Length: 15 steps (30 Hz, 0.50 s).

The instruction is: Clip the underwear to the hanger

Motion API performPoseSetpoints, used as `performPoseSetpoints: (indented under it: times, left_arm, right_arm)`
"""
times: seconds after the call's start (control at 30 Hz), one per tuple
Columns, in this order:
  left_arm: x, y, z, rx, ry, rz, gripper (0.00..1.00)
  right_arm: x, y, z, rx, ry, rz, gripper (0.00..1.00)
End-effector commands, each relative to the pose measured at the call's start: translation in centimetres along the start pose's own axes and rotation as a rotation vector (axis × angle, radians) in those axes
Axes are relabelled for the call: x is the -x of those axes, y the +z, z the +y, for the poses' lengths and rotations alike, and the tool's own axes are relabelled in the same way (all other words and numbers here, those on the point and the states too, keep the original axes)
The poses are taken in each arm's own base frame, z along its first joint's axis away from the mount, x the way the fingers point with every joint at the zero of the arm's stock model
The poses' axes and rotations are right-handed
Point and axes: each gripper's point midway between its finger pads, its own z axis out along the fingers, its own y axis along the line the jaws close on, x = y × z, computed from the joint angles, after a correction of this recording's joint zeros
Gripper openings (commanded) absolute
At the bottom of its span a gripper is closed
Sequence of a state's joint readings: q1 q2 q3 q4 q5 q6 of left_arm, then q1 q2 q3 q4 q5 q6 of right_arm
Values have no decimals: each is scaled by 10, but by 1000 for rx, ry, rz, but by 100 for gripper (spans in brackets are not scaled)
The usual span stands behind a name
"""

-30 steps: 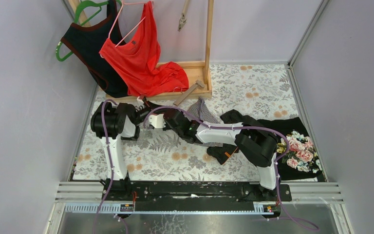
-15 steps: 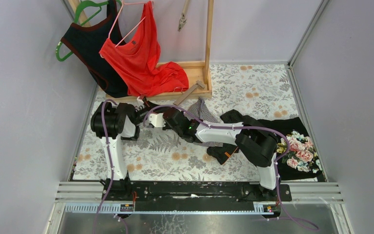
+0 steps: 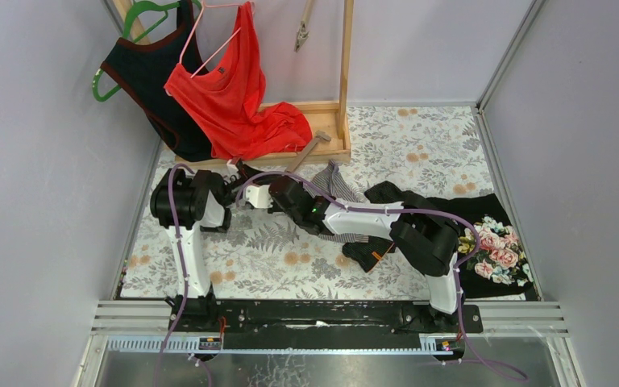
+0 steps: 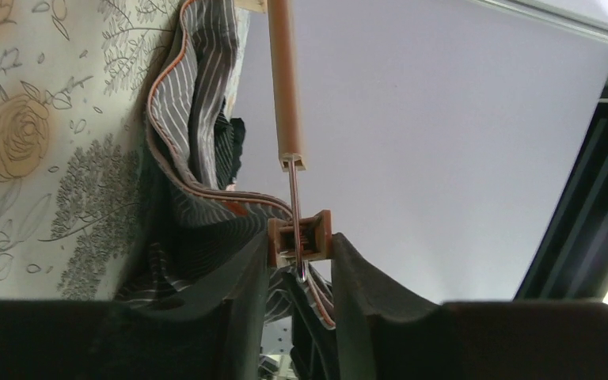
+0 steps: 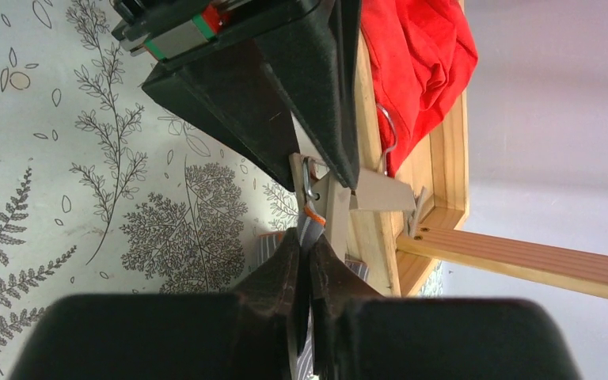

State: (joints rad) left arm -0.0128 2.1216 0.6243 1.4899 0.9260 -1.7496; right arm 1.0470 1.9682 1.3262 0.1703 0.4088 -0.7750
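The underwear (image 3: 337, 184) is a striped brief with an orange-edged waistband. It lies crumpled on the table (image 3: 419, 145), just right of where the two arms meet, with one edge drawn up to the hanger (image 4: 285, 79).

Handling: the fabric appears light, soft and limp. Expect it to fold under its own weight and give no resistance to a push. Take hold at the waistband, where the doubled edge is thickest and least likely to slip out. The hanger is a stiff wooden bar. Its clip (image 4: 301, 237) hangs on a thin wire (image 4: 293, 190) and is likely to swing or twist if pressed off-centre.

Left gripper (image 4: 299, 247): jaws narrow, one finger against each side of the clip.

Right gripper (image 5: 307, 255): jaws almost together, pinching the waistband just beside the clip.

Containers: no bin or box is present. The nearest equivalent is the rack base (image 3: 343, 129), a shallow wooden frame at the far side. The lower part of a red top (image 3: 234, 97) is bunched inside it. The underwear lies outside it, on the near side.
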Motion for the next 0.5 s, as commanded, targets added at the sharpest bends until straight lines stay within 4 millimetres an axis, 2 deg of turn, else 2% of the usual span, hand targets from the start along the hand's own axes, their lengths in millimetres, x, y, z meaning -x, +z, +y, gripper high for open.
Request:
performPoseSetpoints:
  times: [0.0, 0.2, 0.27, 0.47]
  left_arm:
    - [-12, -2, -6, -38, 65, 57, 37]
    - [-11, -1, -6, -39, 65, 62, 47]
    - [-10, -1, -6, -38, 63, 61, 56]
    - [-8, 1, -3, -37, 60, 58, 57]
  right_arm:
    - [14, 1, -25, -66, 35, -29, 11]
    - [16, 0, -26, -71, 40, -36, 25]
    - [16, -1, -27, -72, 46, -42, 36]
    - [25, -15, -34, -75, 101, -102, 55]
